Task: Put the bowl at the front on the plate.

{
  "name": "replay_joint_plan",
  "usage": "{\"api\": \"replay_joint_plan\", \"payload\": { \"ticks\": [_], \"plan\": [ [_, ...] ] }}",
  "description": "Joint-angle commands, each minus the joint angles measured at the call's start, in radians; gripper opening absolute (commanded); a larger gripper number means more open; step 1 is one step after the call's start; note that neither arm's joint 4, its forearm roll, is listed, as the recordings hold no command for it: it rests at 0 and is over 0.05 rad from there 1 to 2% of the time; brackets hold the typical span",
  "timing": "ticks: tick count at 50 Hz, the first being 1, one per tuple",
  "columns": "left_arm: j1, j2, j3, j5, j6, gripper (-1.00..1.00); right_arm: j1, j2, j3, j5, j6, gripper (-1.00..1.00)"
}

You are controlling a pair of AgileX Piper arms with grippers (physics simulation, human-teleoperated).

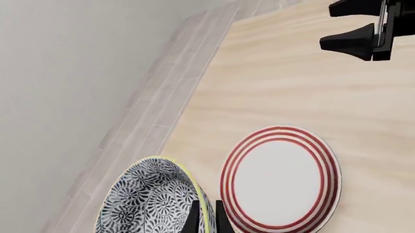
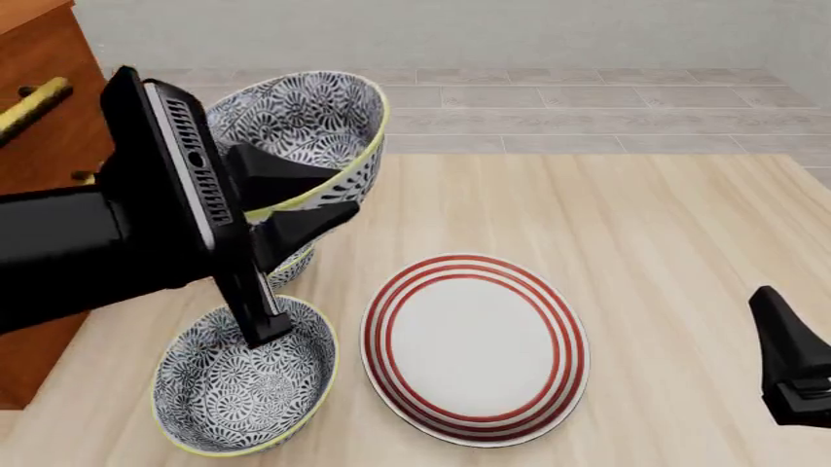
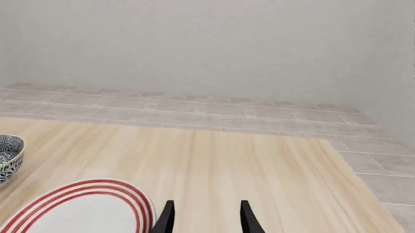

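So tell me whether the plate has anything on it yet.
Empty. The plate shows a bare white centre in the front view, and the bowl is lifted above the table, its rim pinched in the left claw.

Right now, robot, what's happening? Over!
Left gripper shut on a lifted bowl, clear of the table. Right gripper open, empty. Plate bare, nothing blocking it. Another bowl rests beside the plate.

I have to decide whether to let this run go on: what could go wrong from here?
The left gripper holds the raised dark floral ceramic bowl only by its thin yellow-green rim, tilted, so it may slip or swing. It hangs above another floral bowl rather than over the red-ringed white plate; a drop would strike that bowl. A third bowl is mostly hidden behind the arm.
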Motion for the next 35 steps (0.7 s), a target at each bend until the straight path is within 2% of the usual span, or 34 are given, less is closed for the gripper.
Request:
{"api": "replay_joint_plan", "payload": {
  "ticks": [1, 35],
  "plan": [
    [-0.058, 0.088, -0.033, -0.052, 0.001, -1.0, -0.005, -0.011, 0.0, 0.008, 0.004, 1.0],
    [-0.175, 0.282, -0.097, -0.125, -0.037, -1.0, 0.006, 0.003, 0.0, -0.003, -0.011, 1.0]
  ]
}}
